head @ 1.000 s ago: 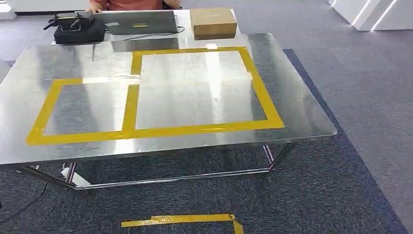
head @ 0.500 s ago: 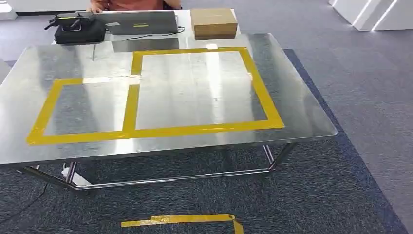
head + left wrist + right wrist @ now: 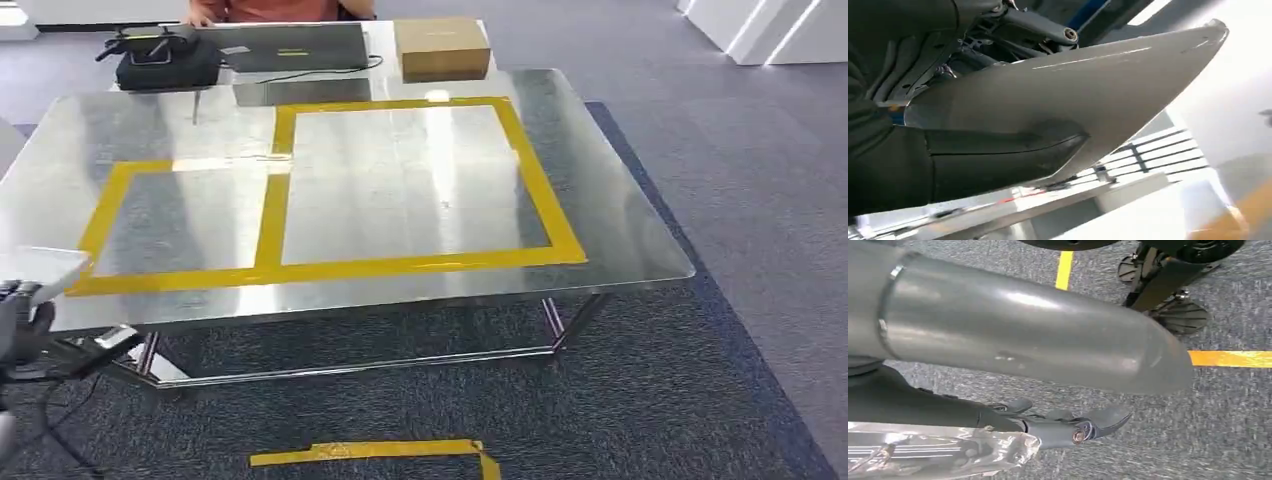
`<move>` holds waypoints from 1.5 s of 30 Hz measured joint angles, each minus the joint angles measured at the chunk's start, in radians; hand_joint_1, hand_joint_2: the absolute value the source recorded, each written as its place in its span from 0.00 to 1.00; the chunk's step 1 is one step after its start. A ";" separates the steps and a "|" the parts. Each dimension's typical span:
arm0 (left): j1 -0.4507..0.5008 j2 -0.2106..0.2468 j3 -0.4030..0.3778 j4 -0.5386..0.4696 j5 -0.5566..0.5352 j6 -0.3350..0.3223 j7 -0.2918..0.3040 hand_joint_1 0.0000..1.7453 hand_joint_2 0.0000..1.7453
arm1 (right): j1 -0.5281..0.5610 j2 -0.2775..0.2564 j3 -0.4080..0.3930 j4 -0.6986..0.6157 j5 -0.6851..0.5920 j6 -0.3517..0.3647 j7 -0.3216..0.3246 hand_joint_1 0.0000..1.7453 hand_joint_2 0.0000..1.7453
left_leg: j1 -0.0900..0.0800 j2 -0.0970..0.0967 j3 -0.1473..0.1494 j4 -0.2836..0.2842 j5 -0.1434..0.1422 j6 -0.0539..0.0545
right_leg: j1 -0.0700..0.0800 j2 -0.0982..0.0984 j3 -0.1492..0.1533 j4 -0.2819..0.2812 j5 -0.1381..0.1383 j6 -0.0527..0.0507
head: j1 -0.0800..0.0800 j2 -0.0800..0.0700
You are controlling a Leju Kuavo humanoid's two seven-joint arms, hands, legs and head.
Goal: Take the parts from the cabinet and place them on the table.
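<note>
My left hand (image 3: 14, 322) comes in at the lower left of the head view, just before the near left edge of the steel table (image 3: 620, 235). It grips a flat pale grey part (image 3: 42, 267), which reaches over the table's edge. Up close, the pale grey part (image 3: 1088, 95) is a broad curved panel, with my dark left fingers (image 3: 998, 155) wrapped under it. My right hand (image 3: 1068, 427) hangs over the carpet, its fingers stretched out and nothing between them and the thumb (image 3: 1023, 335). Crinkled clear plastic (image 3: 938, 452) lies beside the fingers; what it is I cannot tell.
Yellow tape marks a small rectangle (image 3: 100, 225) and a large one (image 3: 545, 195) on the tabletop. Beyond the far edge are a laptop (image 3: 290, 47), a black case (image 3: 165, 62), a cardboard box (image 3: 440, 47) and a seated person (image 3: 270, 8). Yellow tape (image 3: 370, 452) lies on the carpet.
My left hand has come into the head view at the lower left with the pale part in it. The view has shifted slightly.
</note>
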 joint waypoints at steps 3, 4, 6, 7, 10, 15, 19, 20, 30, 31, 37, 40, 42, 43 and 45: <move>-0.089 -0.028 -0.160 0.036 -0.015 -0.028 0.008 1.00 1.00 | 0.000 -0.004 0.006 0.000 0.000 0.000 0.013 0.00 0.00 | -0.001 0.002 -0.001 0.000 0.001 0.000 | -0.001 0.003 -0.001 0.000 0.001 0.001 | 0.000 0.000; -0.113 -0.036 -0.209 0.046 -0.020 -0.039 0.009 1.00 1.00 | 0.001 -0.006 0.009 0.000 0.000 0.000 0.015 0.00 0.00 | -0.001 0.002 -0.001 0.001 0.001 0.000 | -0.001 0.003 -0.001 0.000 0.002 0.001 | 0.000 0.000; -0.148 -0.054 -0.283 0.063 -0.031 -0.055 0.016 1.00 1.00 | 0.000 -0.008 0.011 0.000 0.000 0.000 0.015 0.00 0.00 | -0.002 0.002 -0.001 0.001 0.000 0.000 | -0.002 0.003 -0.001 0.000 0.002 0.001 | 0.000 0.000; -0.160 -0.063 -0.319 0.071 -0.034 -0.058 0.021 1.00 1.00 | 0.000 -0.008 0.012 0.000 0.000 0.000 0.016 0.00 0.00 | -0.002 0.003 -0.001 0.001 0.000 0.000 | -0.002 0.004 -0.002 0.000 0.002 0.001 | 0.000 0.000; -0.184 -0.078 -0.369 0.084 -0.035 -0.070 0.021 1.00 1.00 | 0.001 -0.009 0.016 -0.002 0.000 0.000 0.018 0.00 0.00 | -0.002 0.003 -0.001 0.001 0.000 0.000 | -0.002 0.004 -0.003 0.000 0.002 0.002 | 0.000 0.000; -0.222 -0.142 -0.500 0.124 -0.046 -0.091 0.009 1.00 1.00 | 0.000 -0.011 0.024 -0.008 0.000 0.000 0.019 0.00 0.00 | -0.002 0.003 -0.002 0.001 0.000 0.000 | -0.002 0.004 -0.003 0.000 0.002 0.002 | 0.000 0.000; -0.238 -0.179 -0.569 0.141 -0.056 -0.090 0.007 1.00 1.00 | 0.000 -0.015 0.027 -0.013 0.000 0.000 0.019 0.00 0.00 | -0.002 0.004 -0.002 0.001 0.000 0.000 | -0.001 0.005 -0.004 0.000 0.002 0.002 | 0.000 0.000; -0.245 -0.185 -0.585 0.148 -0.069 -0.087 0.007 1.00 1.00 | 0.001 -0.016 0.029 -0.015 0.000 0.000 0.017 0.00 0.00 | -0.002 0.004 -0.002 0.001 0.000 0.000 | -0.001 0.005 -0.004 0.000 0.002 0.002 | 0.000 0.000; -0.283 -0.199 -0.646 0.170 -0.131 -0.068 0.061 1.00 1.00 | 0.003 -0.024 0.040 -0.032 0.000 0.000 0.013 0.00 0.00 | -0.002 0.004 -0.002 0.001 0.000 0.000 | -0.001 0.005 -0.004 0.000 0.002 0.002 | 0.000 0.000; -0.285 -0.197 -0.647 0.170 -0.133 -0.070 0.062 1.00 1.00 | 0.003 -0.024 0.041 -0.033 0.000 0.000 0.013 0.00 0.00 | -0.002 0.004 -0.002 0.001 0.000 0.000 | -0.001 0.005 -0.004 0.000 0.002 0.002 | 0.000 0.000; -0.285 -0.189 -0.647 0.170 -0.140 -0.074 0.072 1.00 1.00 | 0.004 -0.024 0.041 -0.035 0.000 0.001 0.013 0.00 0.00 | -0.002 0.004 -0.002 0.001 0.000 0.000 | -0.001 0.005 -0.004 0.000 0.002 0.002 | 0.000 0.000; -0.285 -0.186 -0.647 0.170 -0.141 -0.077 0.074 1.00 1.00 | 0.004 -0.024 0.042 -0.036 0.000 0.001 0.013 0.00 0.00 | -0.002 0.004 -0.002 0.001 0.000 0.000 | -0.001 0.005 -0.004 0.000 0.002 0.002 | 0.000 0.000; -0.286 -0.185 -0.647 0.170 -0.148 -0.082 0.077 1.00 1.00 | 0.004 -0.024 0.042 -0.036 0.000 0.002 0.013 0.00 0.00 | -0.002 0.004 -0.002 0.001 0.000 0.000 | -0.001 0.005 -0.004 0.000 0.002 0.002 | 0.000 0.000; -0.286 -0.185 -0.647 0.170 -0.150 -0.083 0.079 1.00 1.00 | 0.004 -0.024 0.042 -0.036 0.000 0.003 0.012 0.00 0.00 | -0.002 0.004 -0.002 0.001 0.000 0.000 | -0.001 0.005 -0.004 0.000 0.002 0.002 | 0.000 0.000; -0.288 -0.185 -0.647 0.170 -0.152 -0.086 0.079 1.00 1.00 | 0.004 -0.024 0.043 -0.036 0.000 0.005 0.011 0.00 0.00 | -0.002 0.004 -0.002 0.001 0.000 0.000 | -0.001 0.005 -0.004 0.000 0.002 0.002 | 0.000 0.000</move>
